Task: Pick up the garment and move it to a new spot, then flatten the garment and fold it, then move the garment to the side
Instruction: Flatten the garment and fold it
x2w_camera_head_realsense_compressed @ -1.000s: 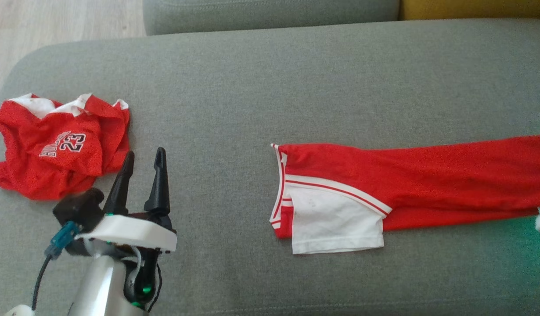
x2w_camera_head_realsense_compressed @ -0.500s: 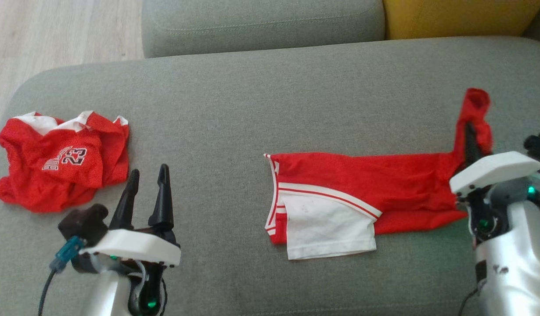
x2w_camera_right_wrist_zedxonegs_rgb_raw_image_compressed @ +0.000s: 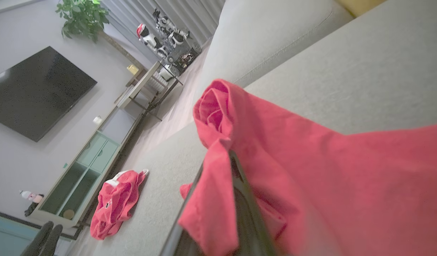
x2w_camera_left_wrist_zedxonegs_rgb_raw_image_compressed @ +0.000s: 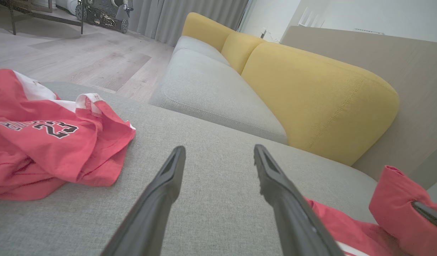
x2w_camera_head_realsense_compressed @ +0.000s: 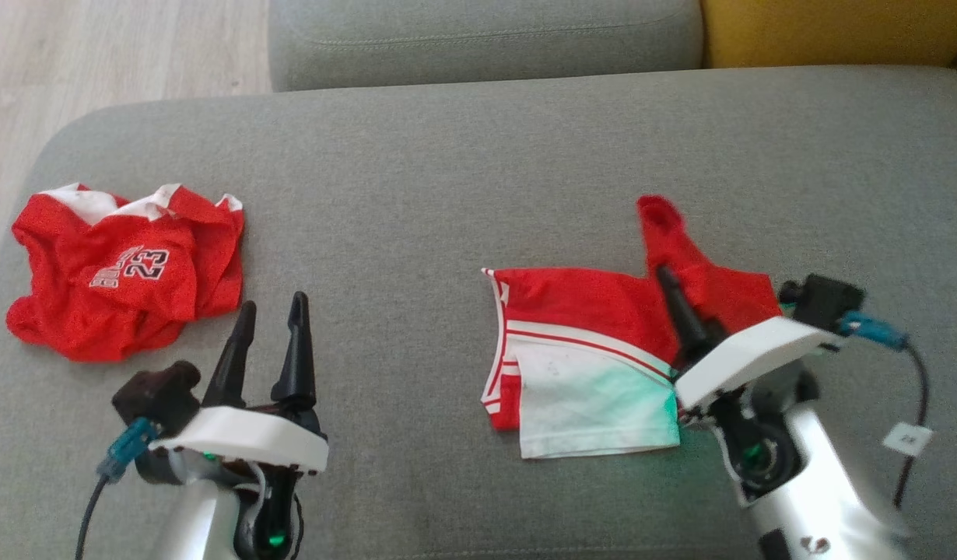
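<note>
A shirt lies right of centre on the sofa (x2w_camera_head_realsense_compressed: 447, 179), long axis left-right, white panel end flat at left, red end lifted and pinched in the closed right end effector (x2w_camera_head_realsense_compressed: 675, 299). Flat part lies left of that end effector, so the fold likely goes leftward. Left end effector (x2w_camera_head_realsense_compressed: 271, 305) open, empty, well apart beside the jersey (x2w_camera_head_realsense_compressed: 128, 272); right arm nearer.

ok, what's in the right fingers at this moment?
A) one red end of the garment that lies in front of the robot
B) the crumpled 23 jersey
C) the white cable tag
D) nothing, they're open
A: the right gripper is shut on a red end of the red garment, with that end bunched over its fingers in the right wrist view. The 23 jersey lies apart, far to the left.
</note>
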{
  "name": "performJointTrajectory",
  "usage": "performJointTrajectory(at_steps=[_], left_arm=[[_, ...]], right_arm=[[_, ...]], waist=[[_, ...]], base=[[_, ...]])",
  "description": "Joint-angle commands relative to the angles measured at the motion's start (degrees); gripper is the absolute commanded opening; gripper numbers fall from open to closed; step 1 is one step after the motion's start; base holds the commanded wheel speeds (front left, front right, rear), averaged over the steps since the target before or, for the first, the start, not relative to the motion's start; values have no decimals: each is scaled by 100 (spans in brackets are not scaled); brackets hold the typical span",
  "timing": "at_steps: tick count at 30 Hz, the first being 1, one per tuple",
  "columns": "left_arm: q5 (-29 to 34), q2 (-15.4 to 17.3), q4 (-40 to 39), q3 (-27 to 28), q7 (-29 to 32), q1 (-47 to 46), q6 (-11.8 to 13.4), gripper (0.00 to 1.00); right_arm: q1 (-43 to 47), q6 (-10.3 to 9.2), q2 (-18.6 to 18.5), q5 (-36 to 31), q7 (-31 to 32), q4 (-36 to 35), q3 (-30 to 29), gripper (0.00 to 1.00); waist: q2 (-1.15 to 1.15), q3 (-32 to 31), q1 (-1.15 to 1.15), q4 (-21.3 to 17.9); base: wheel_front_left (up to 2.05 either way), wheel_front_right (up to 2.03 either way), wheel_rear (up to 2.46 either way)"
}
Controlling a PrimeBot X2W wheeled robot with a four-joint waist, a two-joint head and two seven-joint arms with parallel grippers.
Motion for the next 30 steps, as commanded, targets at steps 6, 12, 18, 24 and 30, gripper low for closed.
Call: performJointTrajectory(at_steps=[6, 12, 18, 24, 30], left_arm=[[-65, 28, -143, 87, -46, -215, 29, 100], [-59, 28, -76, 75, -46, -223, 18, 100], [-65, 28, 46, 77, -46, -215, 0, 100], [-109, 28, 124, 28, -46, -191, -8, 100], [-148, 28, -5, 56, -46, -177, -9, 100]], right_arm=[[-154, -4, 42, 405, -320, 35, 963, 0], [-231, -4, 42, 688, -588, 461, 1466, 85], [-257, -4, 42, 1688, -810, 258, 2264, 100], [-555, -4, 42, 1762, -1219, 618, 2373, 100], [-914, -4, -51, 692, -1513, 1002, 1892, 100]], waist=[[0, 70, 0, 136], [0, 100, 0, 210], [0, 92, 0, 222], [0, 23, 0, 168], [0, -18, 0, 44]], base=[[0, 0, 0], [0, 0, 0], [0, 0, 0], [0, 0, 0], [0, 0, 0]])
